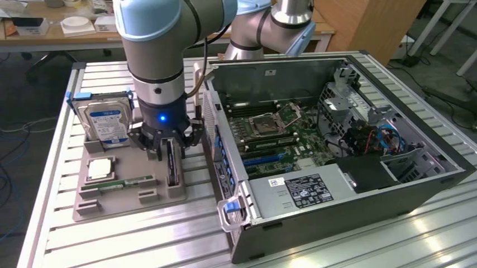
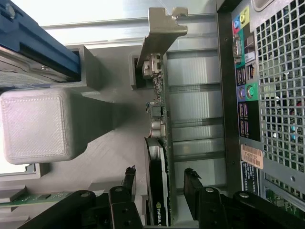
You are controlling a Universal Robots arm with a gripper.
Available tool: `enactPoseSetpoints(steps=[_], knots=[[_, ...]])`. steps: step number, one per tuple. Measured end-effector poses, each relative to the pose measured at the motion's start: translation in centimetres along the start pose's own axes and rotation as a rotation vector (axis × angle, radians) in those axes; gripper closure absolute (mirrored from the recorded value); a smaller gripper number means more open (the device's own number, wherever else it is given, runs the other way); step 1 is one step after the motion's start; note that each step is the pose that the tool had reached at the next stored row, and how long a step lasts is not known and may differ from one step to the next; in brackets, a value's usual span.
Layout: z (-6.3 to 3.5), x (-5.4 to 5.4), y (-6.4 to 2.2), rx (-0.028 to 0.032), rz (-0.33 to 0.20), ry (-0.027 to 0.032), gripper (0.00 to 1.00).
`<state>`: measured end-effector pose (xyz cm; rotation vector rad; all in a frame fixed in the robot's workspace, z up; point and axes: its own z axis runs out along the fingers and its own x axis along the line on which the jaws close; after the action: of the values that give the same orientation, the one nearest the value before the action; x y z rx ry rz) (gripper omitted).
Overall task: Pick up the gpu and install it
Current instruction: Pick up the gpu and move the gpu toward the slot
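Gpu (image 1: 173,166) stands on its edge in the grey tray (image 1: 119,201), with the pincer (image 1: 170,152) wide around it.
In the wrist view the two black fingers (image 2: 193,183) are on both sides of the black cooler, each with a small gap and not touching it; the silver bracket (image 2: 161,28) is at the far end. The tray lies on the slatted counter (image 1: 149,240), just beside the open computer case (image 1: 372,218). A hard drive (image 1: 104,120) stands upright in the same tray, at the exterior view's left of the pincer, and a memory stick (image 1: 128,182) lies flat in it.
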<state>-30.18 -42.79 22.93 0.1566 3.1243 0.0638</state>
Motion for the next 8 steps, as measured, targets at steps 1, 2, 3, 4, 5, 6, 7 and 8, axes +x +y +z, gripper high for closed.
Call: enactPoseSetpoints(steps=[1,2,3,4,5,6,7,8], knots=[[0.00,0.00,0.00,0.0000,0.000,0.0001,0.47],[0.00,0.00,0.00,0.0000,0.000,0.0000,0.47],[0.00,0.00,0.00,0.0000,0.000,0.0000,0.47],[0.00,-0.01,0.00,-0.0001,0.000,0.0000,0.47],[0.01,-0.01,0.00,-0.0001,0.000,-0.0001,0.47],[0.01,-0.01,0.00,-0.0001,-0.002,-0.0001,0.47],[0.01,0.00,0.00,-0.0002,-0.011,0.0004,0.47],[0.01,-0.01,0.00,-0.0003,-0.025,0.0009,0.47]])
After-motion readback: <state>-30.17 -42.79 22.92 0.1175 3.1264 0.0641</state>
